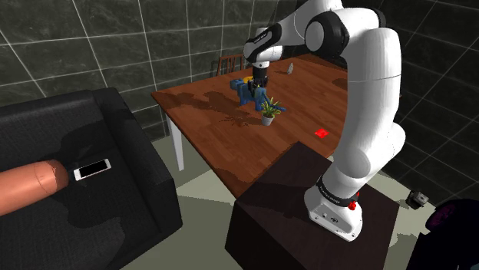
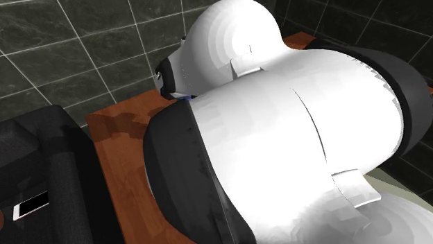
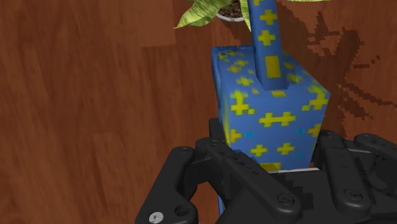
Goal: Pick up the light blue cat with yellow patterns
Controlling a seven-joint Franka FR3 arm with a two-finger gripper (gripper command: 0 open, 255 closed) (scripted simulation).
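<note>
cat: blue with yellow crosses. It sits on the far half of the table, nearer the far edge than the edge by the stand.
cat vs gripper: it is straight under the gripper. You have the boxy body between the two fingers, so no sideways offset is left.
long axis: in the wrist view the body runs away from the palm toward the plant, and the tail points the same way. Your fingers cross the narrow width.
grip: both fingers look pressed on the cat's sides, so I judge it clamped.
lift: you can't tell whether it is off the wood yet.
plant: just beside the cat on the stand side, so watch the leaves when you go straight up.
arm: it rises from the stand and bends over the table, with the wrist pointing down.
</note>
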